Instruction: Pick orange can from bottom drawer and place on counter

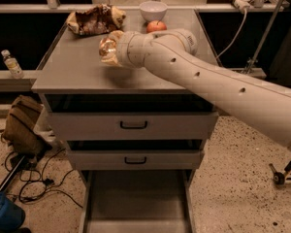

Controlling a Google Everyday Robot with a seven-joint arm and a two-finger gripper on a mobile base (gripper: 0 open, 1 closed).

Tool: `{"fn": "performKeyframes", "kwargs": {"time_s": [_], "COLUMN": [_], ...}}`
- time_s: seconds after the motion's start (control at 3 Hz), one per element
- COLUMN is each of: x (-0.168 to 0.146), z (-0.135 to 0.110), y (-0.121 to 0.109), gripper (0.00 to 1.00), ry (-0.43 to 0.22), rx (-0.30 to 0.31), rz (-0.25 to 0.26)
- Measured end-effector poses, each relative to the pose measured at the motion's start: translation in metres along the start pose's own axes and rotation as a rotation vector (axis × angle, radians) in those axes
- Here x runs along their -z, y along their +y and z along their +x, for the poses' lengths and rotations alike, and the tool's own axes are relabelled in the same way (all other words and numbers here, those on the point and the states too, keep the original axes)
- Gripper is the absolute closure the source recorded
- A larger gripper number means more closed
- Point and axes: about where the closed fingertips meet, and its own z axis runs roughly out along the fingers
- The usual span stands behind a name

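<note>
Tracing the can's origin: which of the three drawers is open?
The bottom drawer, the plain tray pulled out; both handled drawers above are shut. The gripper holds the orange can over the counter.

The orange can (105, 45) looked like thin metal, glossy gold with bright glints. The gripper (108, 49) was clasped around it above the counter's (70, 69) middle, in smooth, matt cream plastic like the arm (208, 79) behind it. The counter was flat matt grey, seemingly painted metal. At its back left corner lay a snack bag (94, 19) of crinkled, shiny foil. Near the back edge stood a smooth, glossy white bowl (153, 9) and a waxy-skinned apple (156, 26). The bottom drawer (136, 203) was plain dull grey metal. The upper drawers bore black handles (133, 125). The floor (233, 178) was speckled and stone-like.
</note>
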Motion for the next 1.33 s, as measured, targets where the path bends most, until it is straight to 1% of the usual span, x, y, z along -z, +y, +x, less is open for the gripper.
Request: {"fn": "performKeyframes", "kwargs": {"time_s": [0.33,0.67,1.0,1.33], "x": [-0.014,-0.025,-0.024,-0.024], "z": [0.019,0.036,0.032,0.032], "y": [0.003,0.014,0.01,0.01], "gripper": [1.0,1.0,0.82,0.57], "ry": [0.047,0.069,0.069,0.068], "rx": [-0.019,-0.061,-0.061,-0.061], "rz": [-0.041,-0.092,-0.092,-0.092]}}
